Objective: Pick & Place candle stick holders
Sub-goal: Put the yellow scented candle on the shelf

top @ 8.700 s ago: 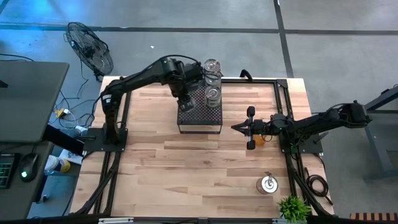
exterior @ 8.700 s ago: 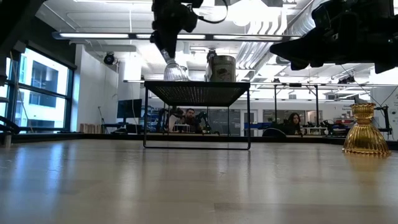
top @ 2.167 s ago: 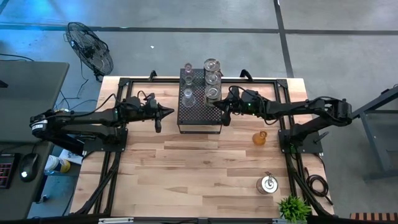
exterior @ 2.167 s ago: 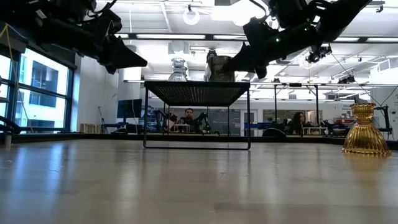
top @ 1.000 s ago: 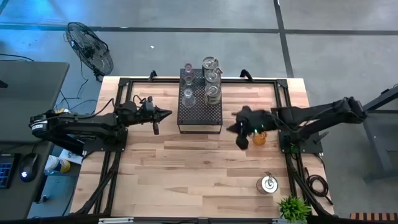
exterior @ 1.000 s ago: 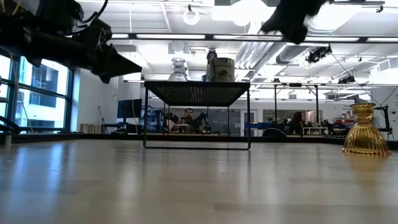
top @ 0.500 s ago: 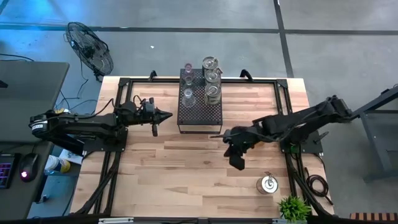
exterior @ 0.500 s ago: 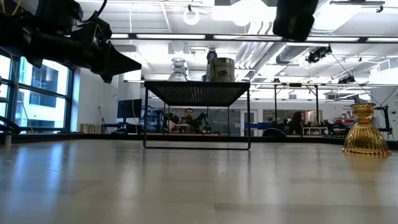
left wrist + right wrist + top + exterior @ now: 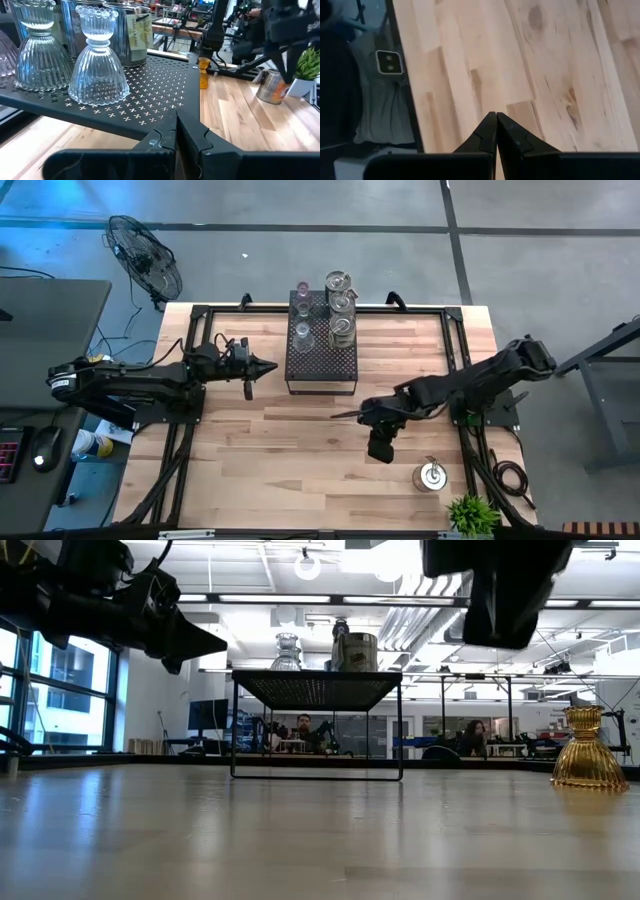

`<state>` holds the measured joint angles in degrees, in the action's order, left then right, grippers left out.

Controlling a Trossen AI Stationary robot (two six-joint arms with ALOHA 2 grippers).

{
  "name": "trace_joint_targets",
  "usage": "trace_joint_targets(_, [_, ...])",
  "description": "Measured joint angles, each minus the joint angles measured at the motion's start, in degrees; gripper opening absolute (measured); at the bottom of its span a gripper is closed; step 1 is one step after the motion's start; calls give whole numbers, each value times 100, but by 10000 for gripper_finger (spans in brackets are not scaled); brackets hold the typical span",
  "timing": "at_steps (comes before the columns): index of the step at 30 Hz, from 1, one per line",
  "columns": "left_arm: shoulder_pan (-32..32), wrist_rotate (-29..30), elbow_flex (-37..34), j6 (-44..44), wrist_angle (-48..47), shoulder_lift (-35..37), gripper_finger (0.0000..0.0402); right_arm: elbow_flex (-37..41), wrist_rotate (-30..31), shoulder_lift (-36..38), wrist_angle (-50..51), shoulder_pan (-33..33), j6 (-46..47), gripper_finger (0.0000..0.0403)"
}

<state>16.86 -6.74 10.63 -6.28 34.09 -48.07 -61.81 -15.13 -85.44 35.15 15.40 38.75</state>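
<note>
High view: the amber holder is hidden by the right arm. Glass holders are stood on the black perforated box. Left gripper and right gripper are closed, empty.

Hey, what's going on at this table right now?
A two-armed robot is sorting candle stick holders, and neither gripper holds one now. Several glass holders stand on the black perforated box at the far side of the wooden table. The left gripper hovers shut just left of the box. The right gripper, also shut, is out over bare wood in front of the box. An amber holder and a silvery holder sit on the table on the right arm's side.
</note>
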Motion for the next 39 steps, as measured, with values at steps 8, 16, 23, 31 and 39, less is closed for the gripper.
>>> trace_joint_targets(8, [-2, 0, 2, -2, -2, 0, 0, 985, -364, 38, -1155, -8, 172, 0])
trace_joint_targets(16, [-2, -17, 2, -50, 2, 0, 0, 1424, -794, 124, -1295, -318, 277, 0])
trace_joint_targets(23, [-2, -28, 4, -129, 4, 0, 0, 2003, -671, 907, -1975, -521, 335, 0])
trace_joint_targets(31, [-1, -33, 7, -129, 5, 0, 0, 2298, -263, 1789, -1979, -974, 163, 0])
trace_joint_targets(39, [-2, -35, 7, -9, 4, 0, 0, 2285, 2232, 2381, -2348, -867, -2601, 0])
